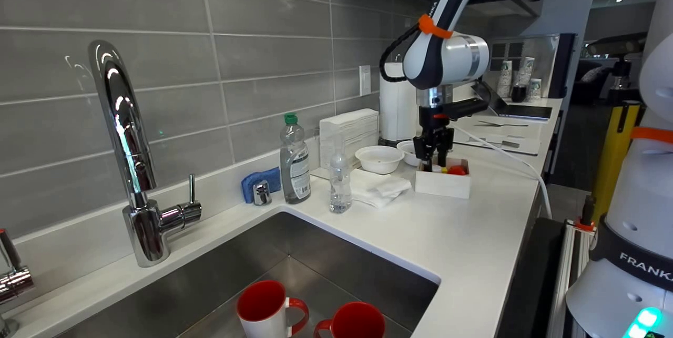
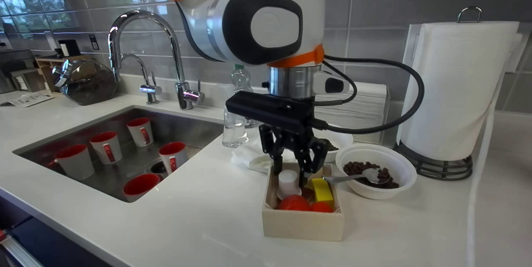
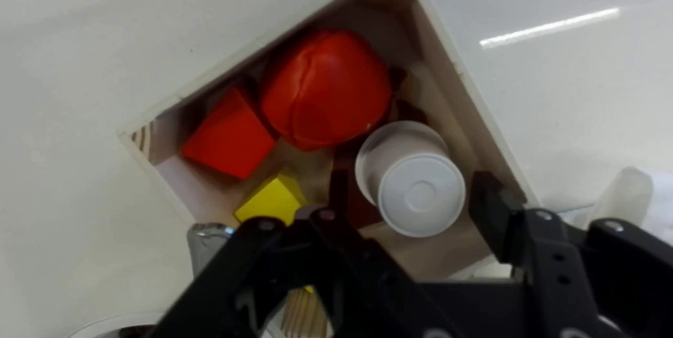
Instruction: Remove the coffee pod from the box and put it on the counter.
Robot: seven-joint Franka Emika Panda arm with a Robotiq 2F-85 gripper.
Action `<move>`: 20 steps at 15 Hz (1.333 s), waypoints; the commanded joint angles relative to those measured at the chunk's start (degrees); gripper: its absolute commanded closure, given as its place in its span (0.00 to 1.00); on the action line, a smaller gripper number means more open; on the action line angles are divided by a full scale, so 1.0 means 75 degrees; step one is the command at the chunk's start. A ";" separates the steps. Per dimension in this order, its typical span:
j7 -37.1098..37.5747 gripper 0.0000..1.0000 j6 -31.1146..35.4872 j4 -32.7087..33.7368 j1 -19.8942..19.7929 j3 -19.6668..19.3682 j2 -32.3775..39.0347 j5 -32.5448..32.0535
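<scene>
The white coffee pod (image 2: 287,182) stands upside down inside the box (image 2: 303,224), wide rim on the floor. In the wrist view the pod (image 3: 420,196) shows its round flat end, by one wall of the box (image 3: 468,83). My gripper (image 3: 414,191) is open, with its fingers lowered into the box on either side of the pod. A gap shows between the pod and each finger. The gripper also shows over the box in both exterior views (image 1: 435,163) (image 2: 291,172). The box sits on the white counter (image 1: 462,243).
The box also holds a red rounded object (image 3: 328,88), a red block (image 3: 231,135) and a yellow block (image 3: 276,198). A spoon (image 2: 338,178) reaches from a white bowl (image 2: 399,175) to the box edge. Napkins, bottles and the sink (image 2: 195,123) with red-and-white mugs lie beyond.
</scene>
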 commanded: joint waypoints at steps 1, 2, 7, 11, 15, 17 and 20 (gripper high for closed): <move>-0.0085 0.76 0.0197 0.0141 -0.0117 0.0124 0.0222 0.0174; -0.0081 0.85 0.0216 0.0159 -0.0120 0.0133 0.0248 0.0185; -0.0146 0.92 -0.0033 0.0357 -0.0181 0.0148 0.0171 0.0384; -0.0075 0.92 -0.0283 0.0593 -0.0211 0.0143 -0.0153 0.0458; -0.0036 0.92 -0.0826 0.0506 -0.0189 0.0109 -0.0725 0.0337; -0.0043 0.92 -0.1148 0.0285 -0.0160 0.0094 -0.1206 0.0239; -0.0059 0.92 -0.1776 -0.0019 -0.0109 0.0100 -0.1919 0.0171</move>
